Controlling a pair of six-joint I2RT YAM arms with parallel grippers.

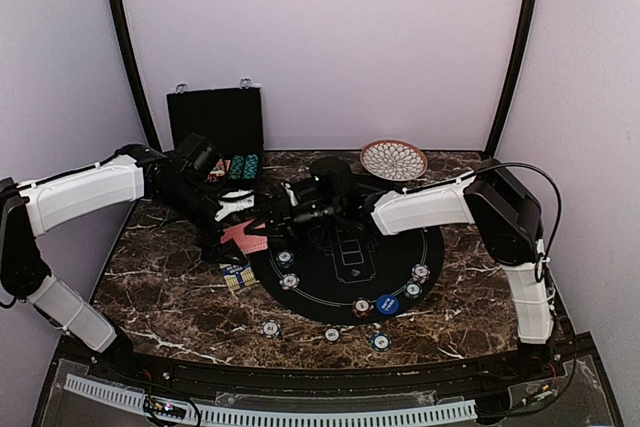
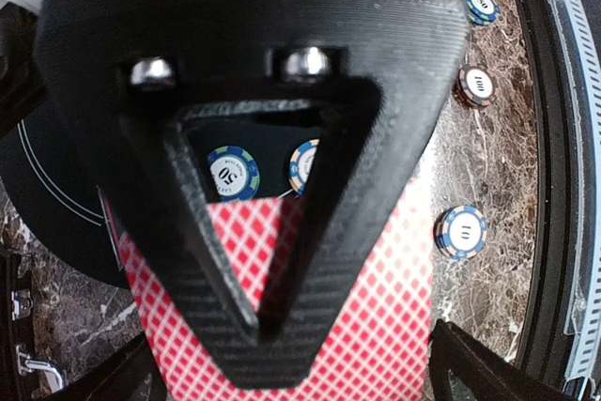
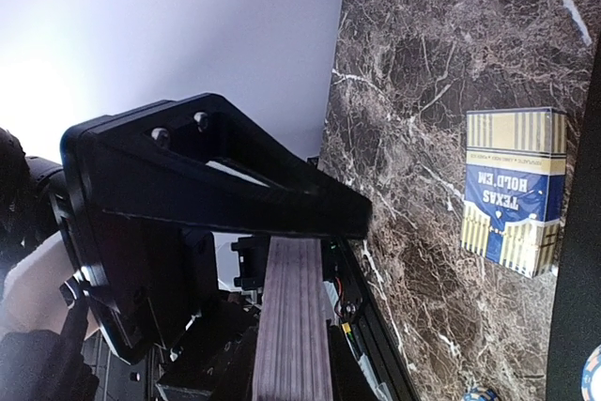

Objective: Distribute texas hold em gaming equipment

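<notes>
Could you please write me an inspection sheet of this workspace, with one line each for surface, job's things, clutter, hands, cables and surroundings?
Surface: brown marble table with a round black mat on it.
Job's things: red-backed cards held at the mat's left edge; striped chips along the mat's border and on the marble nearer the arm bases; blue marker button on the mat.
Clutter: open black case and patterned plate at the far edge; card box lying on the marble.
Hands: both hands shut on the cards.
Cables: black cable looping beside the right arm.
Surroundings: pale walls, dark frame posts.
</notes>
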